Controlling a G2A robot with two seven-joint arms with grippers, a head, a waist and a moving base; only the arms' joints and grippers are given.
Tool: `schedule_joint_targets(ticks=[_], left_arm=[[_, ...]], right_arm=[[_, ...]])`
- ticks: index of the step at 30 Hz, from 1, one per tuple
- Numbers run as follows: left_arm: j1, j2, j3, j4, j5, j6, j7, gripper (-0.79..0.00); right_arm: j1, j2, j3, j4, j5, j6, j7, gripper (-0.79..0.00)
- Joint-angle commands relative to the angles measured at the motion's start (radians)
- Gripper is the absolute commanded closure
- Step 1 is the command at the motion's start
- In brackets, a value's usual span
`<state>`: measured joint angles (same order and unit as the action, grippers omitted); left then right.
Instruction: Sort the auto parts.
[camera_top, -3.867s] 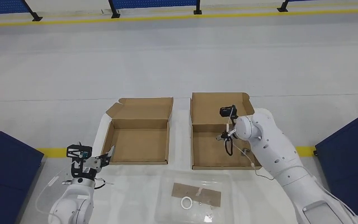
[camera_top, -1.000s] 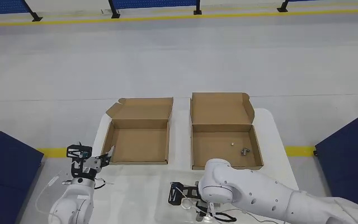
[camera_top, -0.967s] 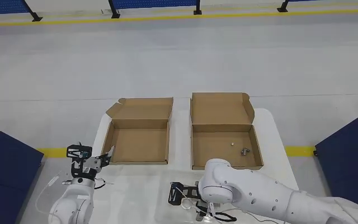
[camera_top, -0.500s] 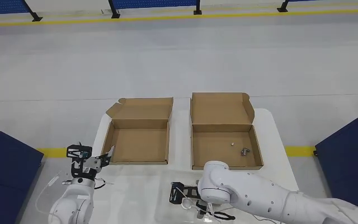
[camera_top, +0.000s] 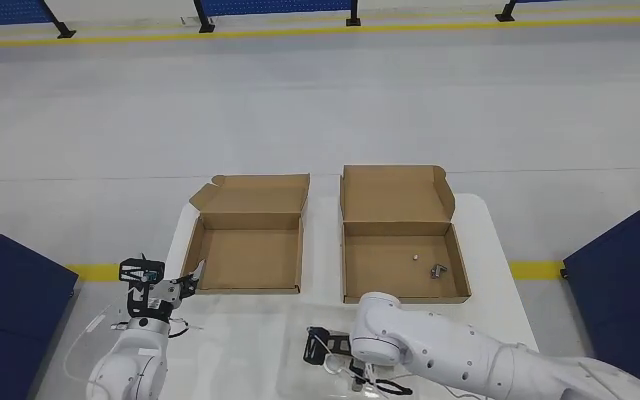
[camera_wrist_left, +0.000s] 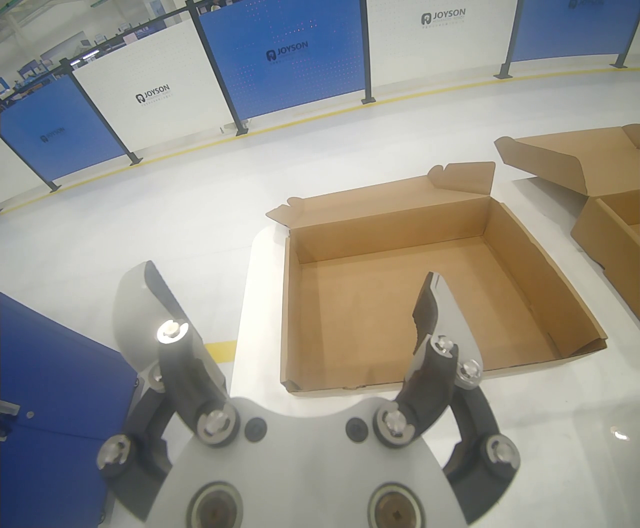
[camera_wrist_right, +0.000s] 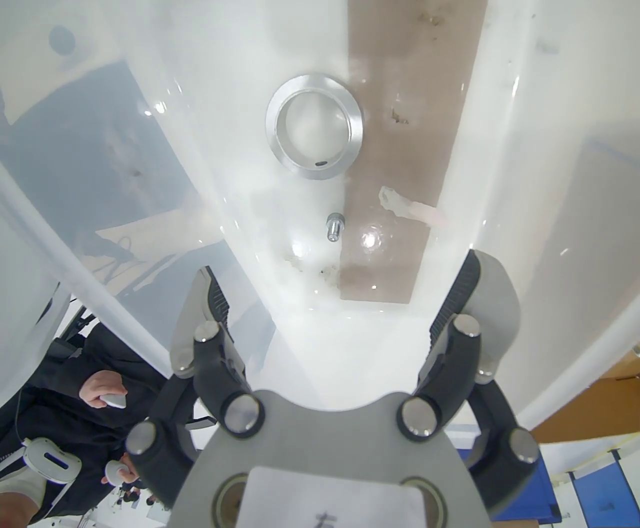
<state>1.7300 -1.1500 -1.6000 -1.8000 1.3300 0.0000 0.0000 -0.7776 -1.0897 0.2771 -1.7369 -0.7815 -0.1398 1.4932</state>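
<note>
Right wrist view shows the right gripper (camera_wrist_right: 340, 267) hanging inside a clear plastic bin (camera_wrist_right: 525, 150), its fingers (camera_wrist_right: 212, 295) spread wide with nothing between them. On the bin floor ahead of the fingertips lies a small bolt (camera_wrist_right: 333, 227), and beyond it a metal ring (camera_wrist_right: 312, 167) lies flat. The two are near each other but apart. A brown cardboard strip (camera_wrist_right: 415, 100) shows through the bin floor beside the ring, with a scrap of clear plastic (camera_wrist_right: 410, 205) lying on it.

From the top view, the bin (camera_top: 295, 340) sits on the white bench (camera_top: 250, 320) at its near edge, in front of two open cardboard boxes. The left box (camera_top: 250, 255) has a bare floor. The right box (camera_top: 400, 265) holds two small metal parts (camera_top: 437, 269) near its right wall.

The left gripper (camera_wrist_left: 290, 280) hovers over the bench's left near corner, well apart from the bin and pointed toward the left box (camera_wrist_left: 425, 310). Its fingers (camera_wrist_left: 432, 310) are spread and hold nothing
</note>
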Motion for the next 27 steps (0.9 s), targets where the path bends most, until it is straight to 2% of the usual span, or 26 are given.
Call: schedule_joint_targets(ticks=[1, 9, 19, 20, 21, 23, 24, 27], left_arm=[[0.0, 0.0, 0.0, 0.0, 0.0, 0.0, 0.0, -0.785], [0.0, 0.0, 0.0, 0.0, 0.0, 0.0, 0.0, -0.785], [0.0, 0.0, 0.0, 0.0, 0.0, 0.0, 0.0, -0.785], [0.0, 0.0, 0.0, 0.0, 0.0, 0.0, 0.0, -0.785], [0.0, 0.0, 0.0, 0.0, 0.0, 0.0, 0.0, -0.785], [0.0, 0.0, 0.0, 0.0, 0.0, 0.0, 0.0, -0.785], [0.0, 0.0, 0.0, 0.0, 0.0, 0.0, 0.0, -0.785], [0.0, 0.0, 0.0, 0.0, 0.0, 0.0, 0.0, -0.785]], right_arm=[[0.0, -0.004, -0.003, 0.003, -0.008, 0.001, 0.01, -0.785], [0.004, -0.005, -0.002, 0.001, -0.02, 0.006, 0.017, -0.785], [-0.031, -0.02, -0.006, 0.044, -0.074, 0.009, -0.038, -0.785], [-0.033, -0.021, -0.004, 0.044, -0.076, 0.009, -0.039, -0.767], [-0.035, -0.021, -0.002, 0.044, -0.079, 0.009, -0.04, -0.686], [-0.04, -0.022, 0.002, 0.043, -0.081, 0.007, -0.04, -0.474], [-0.042, -0.022, 0.004, 0.043, -0.083, 0.006, -0.039, -0.4], [-0.049, -0.022, 0.01, 0.04, -0.089, 0.003, -0.039, -0.348]])
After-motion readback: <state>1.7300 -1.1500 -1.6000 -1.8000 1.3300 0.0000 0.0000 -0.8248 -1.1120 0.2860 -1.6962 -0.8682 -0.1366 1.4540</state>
